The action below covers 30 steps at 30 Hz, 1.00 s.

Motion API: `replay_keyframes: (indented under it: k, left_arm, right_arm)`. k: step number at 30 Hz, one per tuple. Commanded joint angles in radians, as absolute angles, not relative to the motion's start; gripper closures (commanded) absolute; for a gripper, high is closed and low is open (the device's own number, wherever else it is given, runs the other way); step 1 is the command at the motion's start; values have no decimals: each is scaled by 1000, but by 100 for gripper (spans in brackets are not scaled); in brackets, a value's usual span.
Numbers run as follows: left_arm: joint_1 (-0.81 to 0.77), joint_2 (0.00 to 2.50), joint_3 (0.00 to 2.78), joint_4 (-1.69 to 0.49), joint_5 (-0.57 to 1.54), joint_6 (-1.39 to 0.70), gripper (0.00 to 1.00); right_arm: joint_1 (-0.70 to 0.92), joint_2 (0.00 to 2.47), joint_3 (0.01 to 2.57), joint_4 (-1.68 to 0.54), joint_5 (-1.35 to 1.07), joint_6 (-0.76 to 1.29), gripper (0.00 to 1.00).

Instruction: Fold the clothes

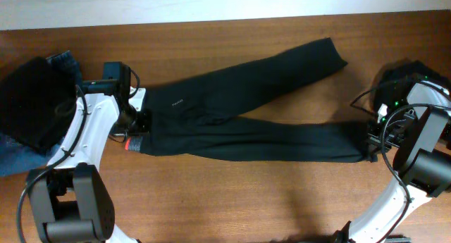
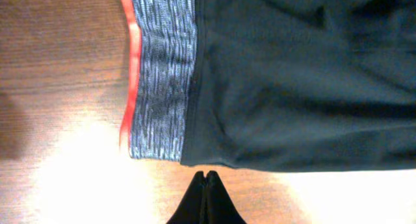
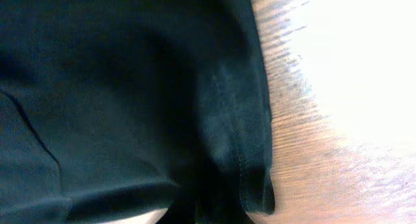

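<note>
Handling black trousers (image 1: 239, 109): soft, limp, I judge; best taken at grey waistband (image 2: 162, 74) and leg hem (image 3: 257, 178); left gripper (image 2: 207, 188) closed, empty; right gripper (image 1: 372, 139), I cannot tell.

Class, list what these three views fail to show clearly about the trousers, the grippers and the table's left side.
Right gripper: overhead, its arm covers the fingers; right wrist, black trousers hide them.
White print on the trousers: overhead, too small to read.
Blue jeans: overhead, cut by the left edge, partly under a black bundle.
</note>
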<state>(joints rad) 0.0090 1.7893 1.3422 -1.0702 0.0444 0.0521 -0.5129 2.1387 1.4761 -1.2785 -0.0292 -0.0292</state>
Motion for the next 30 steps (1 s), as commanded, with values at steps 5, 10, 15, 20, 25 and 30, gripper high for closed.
replay_keyframes:
  k: [5, 10, 15, 20, 25, 30]
  left_arm:
    - [16, 1765, 1361, -1060, 38, 49, 99]
    - [16, 1765, 1361, -1052, 45, 49, 99]
    - [16, 1766, 1358, -1035, 66, 49, 99]
    - [16, 1767, 1320, -988, 99, 49, 99]
    - [16, 1767, 1262, -941, 136, 49, 99]
    - [16, 1768, 1209, -890, 136, 49, 99]
  right_arm:
    - [-483, 2129, 1654, -1354, -184, -123, 58]
    - [-428, 2117, 1924, -1473, -229, -124, 33]
    - [-333, 2117, 2114, -1522, -536, -261, 1]
    - [-120, 2119, 2154, -1432, -728, -389, 4]
    - [137, 2141, 2154, -1199, -663, -314, 96]
    - [324, 2192, 2154, -974, -524, -223, 96]
